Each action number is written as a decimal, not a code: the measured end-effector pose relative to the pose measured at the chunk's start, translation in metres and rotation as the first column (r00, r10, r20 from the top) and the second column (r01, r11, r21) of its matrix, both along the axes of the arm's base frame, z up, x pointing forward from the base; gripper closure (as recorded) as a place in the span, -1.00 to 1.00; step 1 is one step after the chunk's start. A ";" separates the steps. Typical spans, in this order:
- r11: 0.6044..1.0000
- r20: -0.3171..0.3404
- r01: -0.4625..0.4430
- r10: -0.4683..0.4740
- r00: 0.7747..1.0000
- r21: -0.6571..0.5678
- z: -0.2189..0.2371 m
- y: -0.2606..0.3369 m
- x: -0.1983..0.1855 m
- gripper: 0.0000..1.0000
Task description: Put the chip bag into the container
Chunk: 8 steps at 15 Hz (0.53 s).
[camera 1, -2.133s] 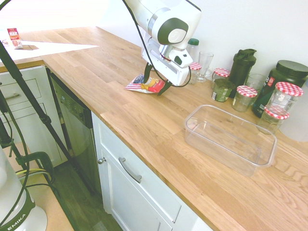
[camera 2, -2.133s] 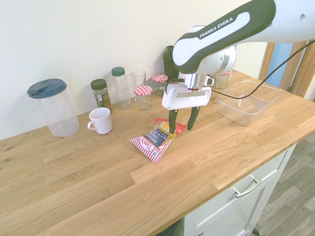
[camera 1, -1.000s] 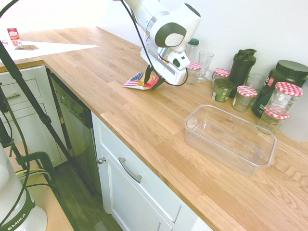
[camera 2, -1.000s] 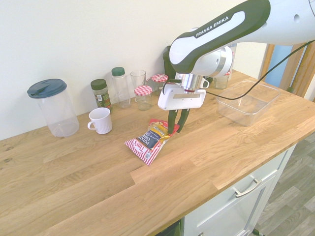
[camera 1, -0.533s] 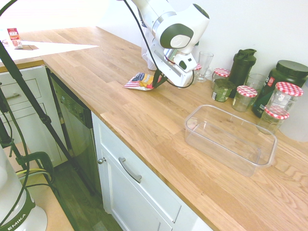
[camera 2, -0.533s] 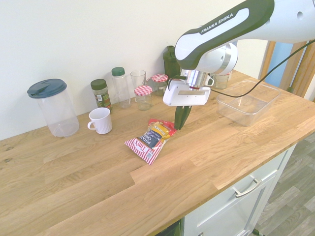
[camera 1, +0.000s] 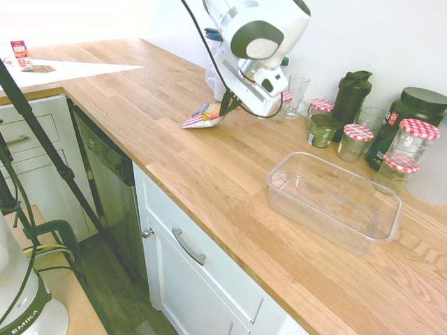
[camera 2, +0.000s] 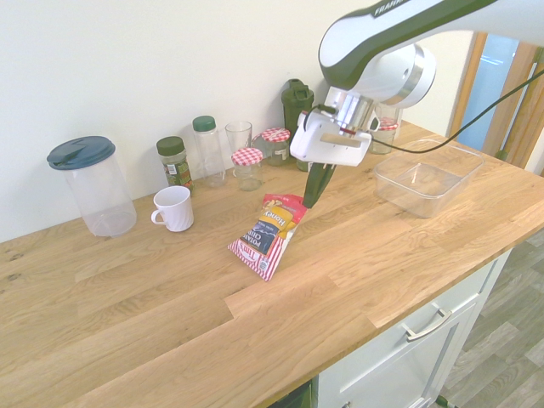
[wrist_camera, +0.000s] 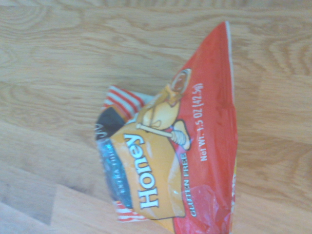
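Chip bag (camera 2: 269, 231), red end uppermost, hangs tilted from the hand (camera 2: 313, 199). The two dark fingers (camera 2: 318, 181) are pressed together on the bag's red edge. The bag's red-and-white striped end (camera 2: 253, 252) points down toward the tabletop (camera 2: 153, 306); whether that end touches the wood or hangs just clear cannot be told. In the first exterior view the bag (camera 1: 204, 118) shows below and beside the hand (camera 1: 225, 109), near the tabletop's (camera 1: 230, 181) back half. In the wrist view the bag (wrist_camera: 185, 161) fills the middle of the picture, with "Honey", "GLUTEN FREE" and a net-weight line printed sideways on yellow and red, over wood grain.

Just behind the hand stand a red-checked-lid glass jar (camera 2: 247, 167), a second one (camera 2: 275, 144), an empty drinking glass (camera 2: 239, 138), a clear bottle with a green cap (camera 2: 206, 150) and a dark-lidded spice jar (camera 2: 173, 161). A white mug (camera 2: 174, 208) and a large clear canister with a dark blue lid (camera 2: 92, 184) stand further along the wall. A dark green shaker bottle (camera 2: 297, 104) stands at the wall behind the arm.

Container (camera 2: 459, 167): a clear rectangular tub, well apart from the bag, toward the far end of the tabletop, with nothing in it. In the first exterior view the container (camera 1: 334, 202) lies in front of more checked-lid jars (camera 1: 417, 138) and a dark tub with a black lid (camera 1: 408, 115).
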State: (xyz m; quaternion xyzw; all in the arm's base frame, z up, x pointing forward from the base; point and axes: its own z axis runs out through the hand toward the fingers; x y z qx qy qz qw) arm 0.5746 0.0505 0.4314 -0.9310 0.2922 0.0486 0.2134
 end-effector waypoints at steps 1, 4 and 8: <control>1.000 0.033 0.012 -0.012 0.999 -0.020 0.024 0.007 -0.014 1.00; 0.990 0.130 0.092 -0.078 0.988 -0.103 0.072 0.015 -0.058 1.00; 0.973 0.200 0.181 -0.151 0.968 -0.141 0.098 -0.013 -0.107 1.00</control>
